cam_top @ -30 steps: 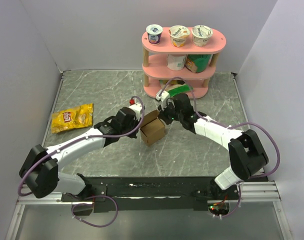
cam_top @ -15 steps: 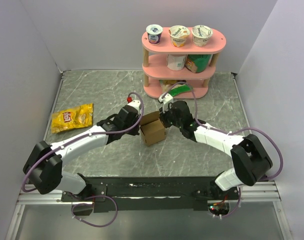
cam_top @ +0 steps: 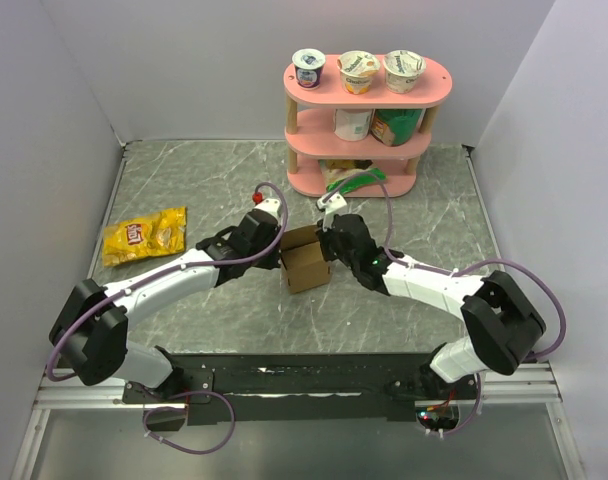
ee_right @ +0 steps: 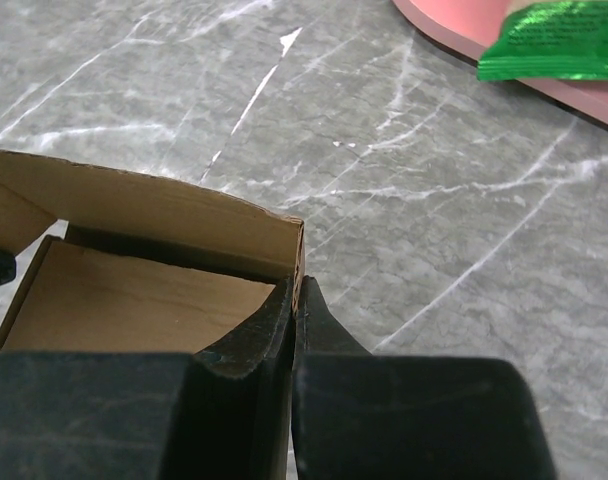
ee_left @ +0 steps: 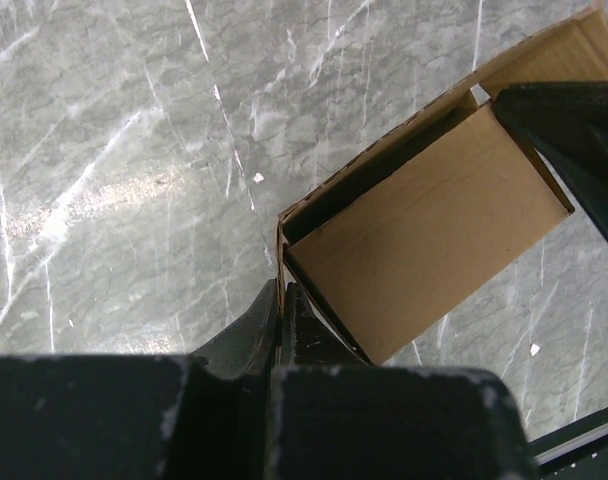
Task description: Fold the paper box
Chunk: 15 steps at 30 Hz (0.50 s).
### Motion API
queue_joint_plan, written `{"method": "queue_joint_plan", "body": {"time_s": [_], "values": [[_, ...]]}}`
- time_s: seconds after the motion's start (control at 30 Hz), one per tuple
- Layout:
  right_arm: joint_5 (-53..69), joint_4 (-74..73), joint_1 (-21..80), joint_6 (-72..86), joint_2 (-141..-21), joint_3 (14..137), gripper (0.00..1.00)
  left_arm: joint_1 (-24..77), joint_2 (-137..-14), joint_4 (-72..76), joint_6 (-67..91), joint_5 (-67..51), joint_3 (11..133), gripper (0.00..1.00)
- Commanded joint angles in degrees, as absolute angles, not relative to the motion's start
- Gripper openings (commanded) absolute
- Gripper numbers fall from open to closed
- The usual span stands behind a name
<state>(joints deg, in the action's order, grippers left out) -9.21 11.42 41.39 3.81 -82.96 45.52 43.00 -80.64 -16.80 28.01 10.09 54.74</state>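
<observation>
Paper box (cam_top: 306,264) sits mid-table (cam_top: 194,180), squeezed between both arms, top open, one flap standing at the rear, near the pink shelf (cam_top: 436,92) but apart from it. Left gripper (ee_left: 282,300) is clenched on the box's left corner wall. Right gripper (ee_right: 297,290) is clenched on the opposite wall's top edge.

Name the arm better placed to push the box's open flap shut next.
Right, probably: the right hand pinches the paper box at its raised flap's corner, while the left hand pinches the opposite corner.
</observation>
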Motion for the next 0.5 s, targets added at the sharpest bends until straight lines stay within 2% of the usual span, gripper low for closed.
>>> {"method": "queue_joint_plan", "body": {"time_s": [0.0, 0.33, 0.4, 0.47], "values": [[-9.31, 11.51, 45.79, 8.17, -83.23, 45.53, 0.00, 44.82, -80.86, -10.28, 30.32, 7.12, 57.04, 0.01], [-15.47, 11.60, 49.04, 13.09, -85.16, 43.86, 0.00, 45.26, -79.63, -10.28, 29.80, 7.56, 56.34, 0.02], [-17.22, 12.21, 49.22, 13.53, -84.99, 43.42, 0.00, 45.35, -78.49, -9.76, 29.36, 7.73, 55.38, 0.07], [-18.45, 13.26, 49.31, 13.97, -84.38, 42.28, 0.00, 45.44, -77.44, -9.14, 29.01, 7.56, 54.24, 0.28]]}}
